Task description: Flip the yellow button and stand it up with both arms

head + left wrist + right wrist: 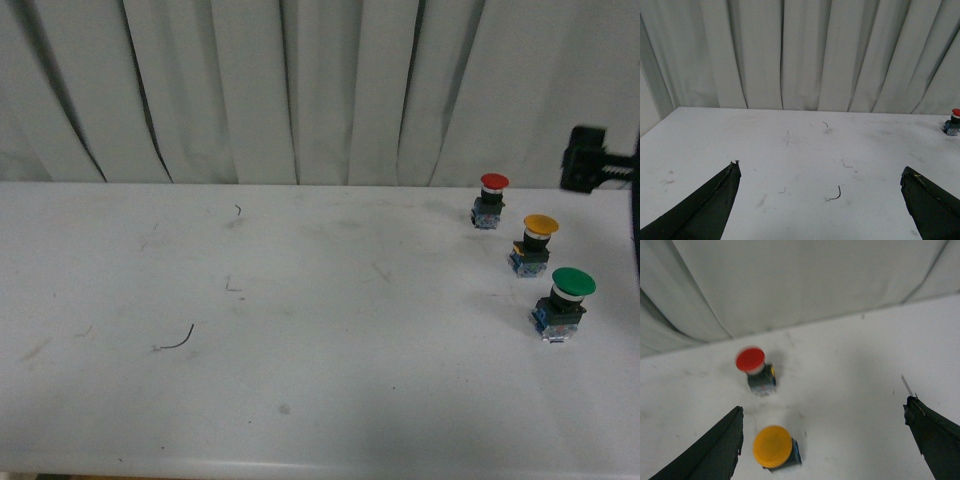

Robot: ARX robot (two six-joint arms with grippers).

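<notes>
The yellow button (536, 243) stands upright on the white table at the far right, its yellow cap on top and its blue-clear block on the table. In the right wrist view it (774, 447) lies between my open right gripper's (822, 412) fingers, close to the one finger (715, 450). My right arm (590, 160) shows only as a black part at the front view's right edge. My left gripper (820, 172) is open and empty over the table's left half, far from the buttons.
A red-capped button (490, 200) stands behind the yellow one and a larger green-capped button (565, 300) in front of it. A thin curved black wire bit (178, 340) lies on the table (300, 300). Grey curtain hangs behind.
</notes>
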